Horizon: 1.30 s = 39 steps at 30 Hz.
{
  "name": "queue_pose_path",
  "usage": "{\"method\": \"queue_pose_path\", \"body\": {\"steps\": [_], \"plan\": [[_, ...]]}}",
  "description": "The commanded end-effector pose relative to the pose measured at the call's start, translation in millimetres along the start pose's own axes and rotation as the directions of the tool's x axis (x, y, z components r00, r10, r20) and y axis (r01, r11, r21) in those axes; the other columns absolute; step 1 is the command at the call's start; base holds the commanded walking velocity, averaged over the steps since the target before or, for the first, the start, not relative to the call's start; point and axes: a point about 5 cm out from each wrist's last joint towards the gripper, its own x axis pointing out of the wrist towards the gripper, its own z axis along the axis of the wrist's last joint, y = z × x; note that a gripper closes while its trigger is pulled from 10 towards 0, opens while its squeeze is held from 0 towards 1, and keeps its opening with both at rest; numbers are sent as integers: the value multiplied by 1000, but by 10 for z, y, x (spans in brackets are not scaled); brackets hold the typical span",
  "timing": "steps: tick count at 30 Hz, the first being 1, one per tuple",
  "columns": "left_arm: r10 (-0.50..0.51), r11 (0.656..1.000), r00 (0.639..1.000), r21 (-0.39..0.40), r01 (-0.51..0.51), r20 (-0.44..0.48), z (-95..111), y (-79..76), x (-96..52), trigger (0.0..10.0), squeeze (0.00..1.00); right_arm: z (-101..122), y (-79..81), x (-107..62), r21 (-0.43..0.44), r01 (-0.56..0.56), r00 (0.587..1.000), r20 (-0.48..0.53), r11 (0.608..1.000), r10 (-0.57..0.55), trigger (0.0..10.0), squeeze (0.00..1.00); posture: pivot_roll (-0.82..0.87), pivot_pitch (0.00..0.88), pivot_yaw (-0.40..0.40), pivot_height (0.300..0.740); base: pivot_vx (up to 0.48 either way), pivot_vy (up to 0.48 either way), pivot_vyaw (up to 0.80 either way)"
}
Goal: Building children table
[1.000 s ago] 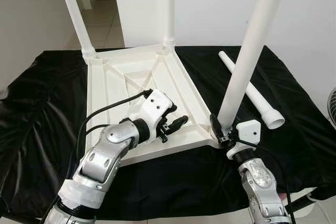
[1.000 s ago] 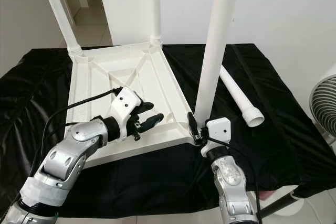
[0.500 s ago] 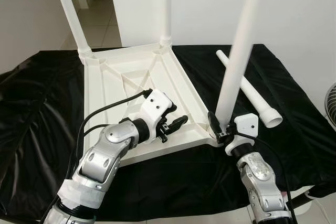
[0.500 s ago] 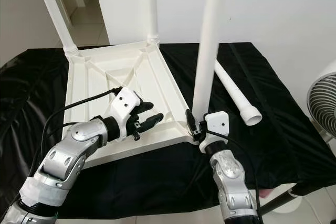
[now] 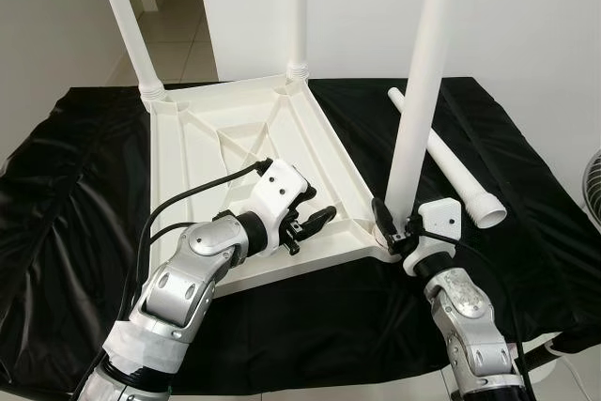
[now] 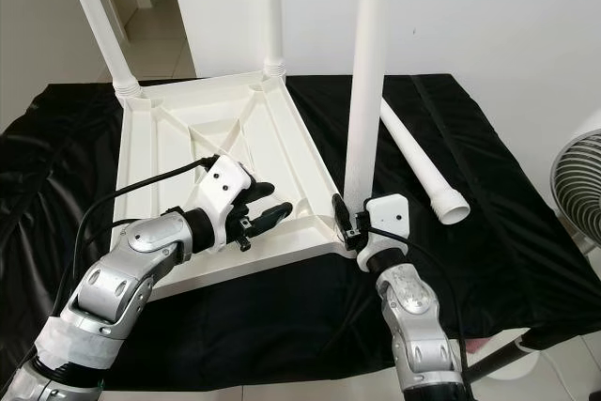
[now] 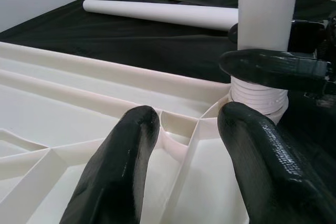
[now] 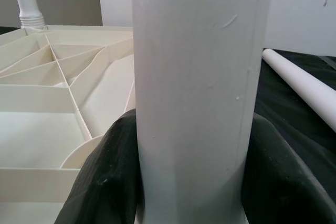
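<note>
A white children's tabletop [image 5: 235,138] lies upside down on a black cloth. Two white legs [image 5: 127,25] [image 5: 299,7] stand in its far corners. A third leg [image 5: 418,110] stands nearly upright in the near right corner socket, and my right gripper [image 5: 392,230] is shut on it just above its ribbed base [image 7: 260,95]. In the right wrist view this leg [image 8: 197,93] sits between both fingers [image 8: 105,177]. My left gripper [image 5: 315,223] hovers open over the ribs close to that corner, its fingertips [image 7: 118,171] apart with nothing between them.
A fourth loose leg [image 5: 451,166] lies on the black cloth [image 5: 75,213] to the right of the tabletop. A fan [image 6: 577,185] stands past the right edge of the cloth. A white wall and a doorway are behind.
The leg in my right gripper has swung from leaning right to nearly upright over the corner socket. The left arm has stayed put. The camera shifted slightly.
</note>
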Motion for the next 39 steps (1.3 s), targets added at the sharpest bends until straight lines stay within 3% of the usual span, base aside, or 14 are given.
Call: {"method": "queue_pose_path", "body": {"steps": [1,12,18,24,26,31,39], "plan": [[21,1000,1000,-3,-21,-6,-2,26,-34,10000,0,-386,-2,-219,49,38,986,-163,998,-30,10000,0,-3,97,78,740,0,0,0],[21,1000,1000,-2,-21,-6,1,32,-36,10000,0,-465,-2,-367,51,50,991,-127,997,-43,10000,0,-4,98,83,740,0,0,0],[23,1000,1000,-4,-23,-5,6,40,-34,10000,0,-465,19,-412,-32,19,995,-101,999,-22,10000,0,0,97,78,740,0,0,0],[30,1000,1000,-4,-30,-4,8,47,-42,10000,0,-503,38,-478,-35,11,996,-88,999,-14,10000,0,0,96,80,740,0,0,0],[28,1000,1000,-5,-28,-5,4,41,-46,10000,0,-491,57,-470,-93,-19,997,-77,995,12,10000,0,0,96,81,740,0,0,0],[29,1000,1000,-1,-29,-5,12,53,-52,10000,0,-486,41,-477,-36,19,998,-56,999,-21,10000,0,7,95,83,740,0,0,0],[27,1000,1000,0,-27,-9,13,56,-62,10000,0,-493,47,-514,-34,35,999,-40,999,-36,10000,0,6,98,92,740,0,0,0]]}}
